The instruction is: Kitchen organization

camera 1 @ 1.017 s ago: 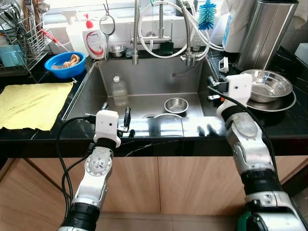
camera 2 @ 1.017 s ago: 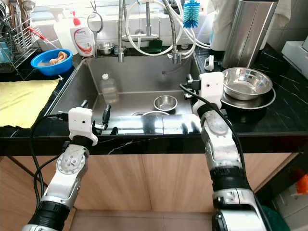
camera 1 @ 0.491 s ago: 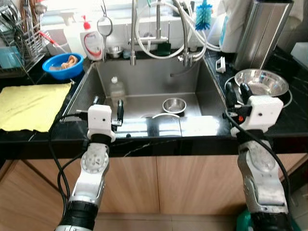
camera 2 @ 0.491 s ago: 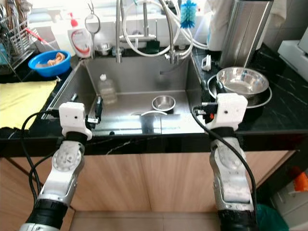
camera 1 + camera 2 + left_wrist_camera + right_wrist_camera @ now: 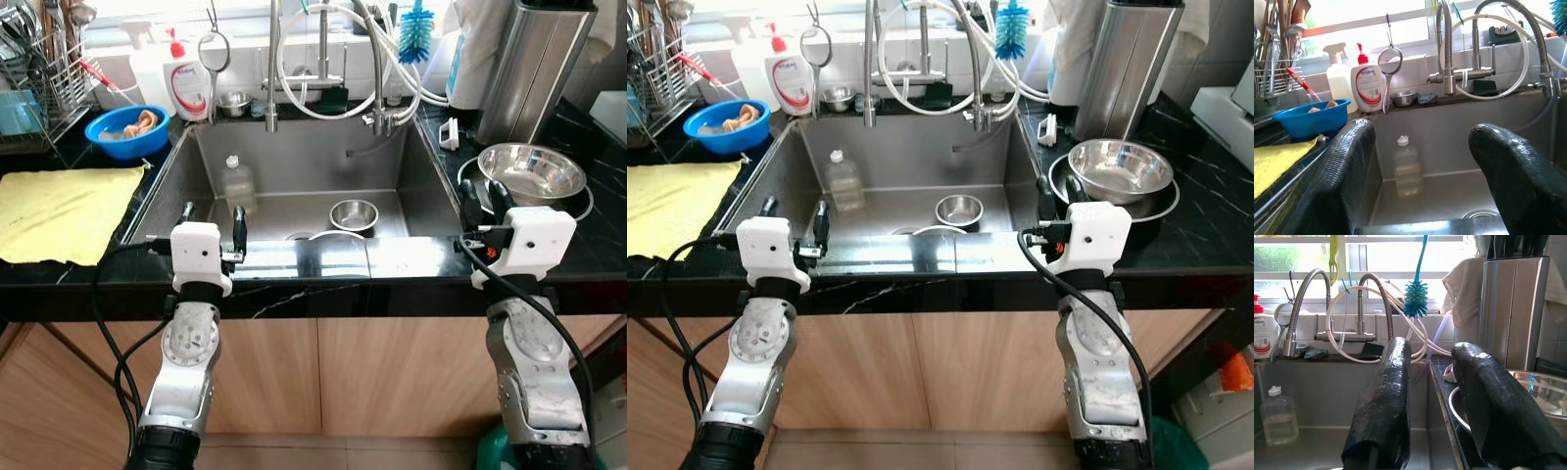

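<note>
The robot stands at the sink (image 5: 196, 166) with both arms up at the counter edge. The left gripper (image 5: 210, 211) has its fingers spread and holds nothing. The right gripper (image 5: 480, 201) is spread and empty too, just beside the steel bowl (image 5: 534, 171), maybe to grab it. A small bowl (image 5: 357, 212) and a bottle (image 5: 240, 183) sit inside the sink.

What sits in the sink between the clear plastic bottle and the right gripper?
In the left eye view, a small steel bowl stands on the sink floor between the clear plastic bottle and the right gripper, with the sink's right wall beyond it.
</note>
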{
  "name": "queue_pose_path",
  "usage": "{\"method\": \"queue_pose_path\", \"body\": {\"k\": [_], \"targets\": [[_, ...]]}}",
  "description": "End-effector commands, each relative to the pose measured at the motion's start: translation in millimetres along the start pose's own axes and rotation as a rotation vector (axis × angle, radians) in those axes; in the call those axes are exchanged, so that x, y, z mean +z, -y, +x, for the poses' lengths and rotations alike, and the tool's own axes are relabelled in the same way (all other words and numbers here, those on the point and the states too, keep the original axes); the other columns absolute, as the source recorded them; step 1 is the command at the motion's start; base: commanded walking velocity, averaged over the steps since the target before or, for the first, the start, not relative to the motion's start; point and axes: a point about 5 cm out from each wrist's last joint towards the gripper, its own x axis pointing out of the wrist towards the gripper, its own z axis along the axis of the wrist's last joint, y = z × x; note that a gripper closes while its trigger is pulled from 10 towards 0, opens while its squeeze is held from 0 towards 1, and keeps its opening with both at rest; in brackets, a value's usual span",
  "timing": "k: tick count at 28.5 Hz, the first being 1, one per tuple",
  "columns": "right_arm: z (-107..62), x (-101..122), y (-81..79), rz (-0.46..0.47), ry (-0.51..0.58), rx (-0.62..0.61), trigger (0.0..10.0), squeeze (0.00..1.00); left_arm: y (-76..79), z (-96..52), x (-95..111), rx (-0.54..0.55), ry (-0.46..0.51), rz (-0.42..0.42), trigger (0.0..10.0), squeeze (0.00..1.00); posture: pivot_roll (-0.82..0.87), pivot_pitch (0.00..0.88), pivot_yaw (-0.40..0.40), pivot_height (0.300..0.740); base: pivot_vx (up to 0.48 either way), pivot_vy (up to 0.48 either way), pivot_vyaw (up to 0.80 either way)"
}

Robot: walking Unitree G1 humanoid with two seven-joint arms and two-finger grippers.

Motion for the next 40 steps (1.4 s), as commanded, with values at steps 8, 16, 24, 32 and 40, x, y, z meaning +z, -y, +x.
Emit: {"method": "queue_pose_path", "body": {"k": [8,16,24,32,40], "targets": [[-8.4,-1.8,-4.3,-0.008,0.015,-0.013,10.0,0.0,-13.9,-3.9,-1.3,-0.017,-0.015,0.022,10.0,0.0,-0.13,0.0,0.134,0.74,0.0,0.0,0.0],[-6.6,-0.7,-25.0,0.021,0.018,0.063,10.0,0.0,-27.6,-4.2,-7.7,0.087,-0.039,-0.019,10.0,0.0,-0.15,0.0,0.06,0.74,0.0,0.0,0.0],[-6.3,-3.9,-27.9,0.017,0.004,0.085,10.0,0.0,-14.8,-7.3,-7.0,0.048,-0.04,-0.037,10.0,0.0,-0.12,0.0,0.042,0.74,0.0,0.0,0.0],[-5.4,-3.8,-29.5,0.034,0.012,0.057,10.0,0.0,-14.4,-4.5,-3.4,0.001,-0.027,-0.03,10.0,0.0,-0.11,0.0,0.057,0.74,0.0,0.0,0.0],[-4.9,-3.6,-28.0,0.036,0.004,0.042,10.0,0.0,-7.5,-3.8,-2.3,-0.023,-0.02,-0.032,10.0,0.0,-0.12,0.0,0.056,0.74,0.0,0.0,0.0]]}}
